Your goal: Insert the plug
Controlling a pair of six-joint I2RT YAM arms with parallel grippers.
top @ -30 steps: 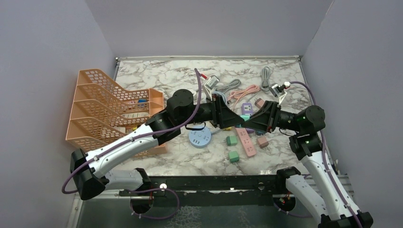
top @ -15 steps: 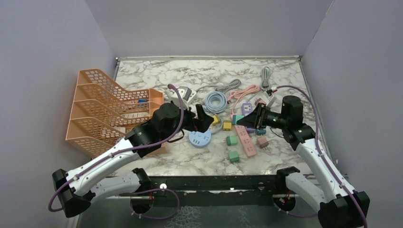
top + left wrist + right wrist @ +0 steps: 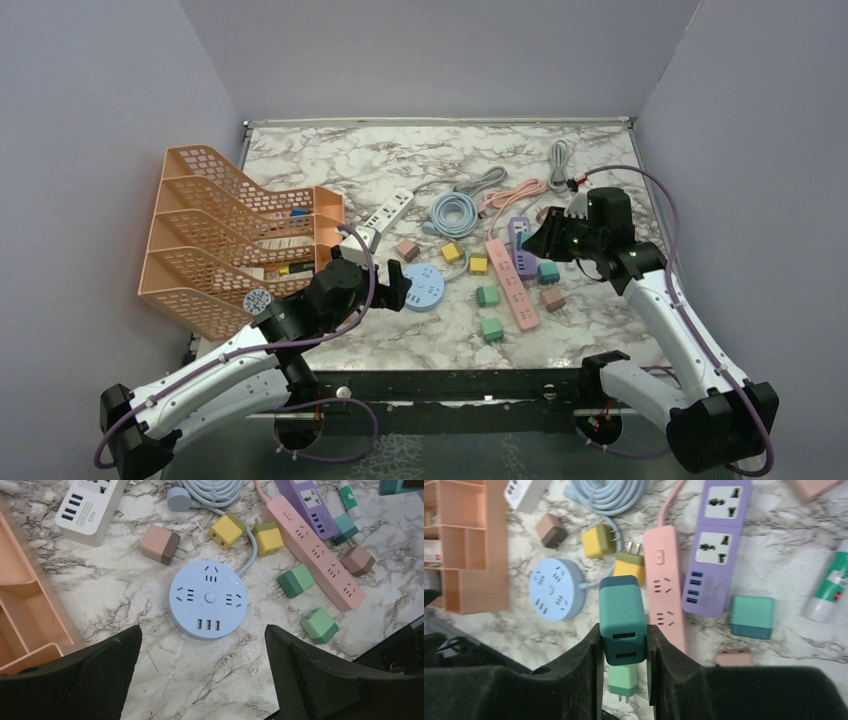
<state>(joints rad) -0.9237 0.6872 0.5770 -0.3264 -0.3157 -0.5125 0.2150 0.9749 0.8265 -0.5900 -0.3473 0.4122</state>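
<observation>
This is a robot test cell in a lab, not a home or a shop. Plain lilac walls (image 3: 440, 60) box in a marble-patterned counter (image 3: 330, 150) on three sides. A left arm (image 3: 225, 360) and a right arm (image 3: 672, 322) are bolted to a black metal rail (image 3: 450, 383) at its near edge. Pastel strips (image 3: 511, 283) and chargers (image 3: 491, 328) lie scattered like props beside an orange rack (image 3: 200, 250).

An orange rack (image 3: 230, 230) is set at the left of the marbled tabletop (image 3: 330, 150), and small items are seen in its compartments. A white strip (image 3: 390, 208) is laid near its far corner, with a coiled blue cable (image 3: 452, 212) just beside that. A grey cable (image 3: 558, 158) is bundled toward the far right. A glue stick (image 3: 830, 585) is laid flat.
</observation>
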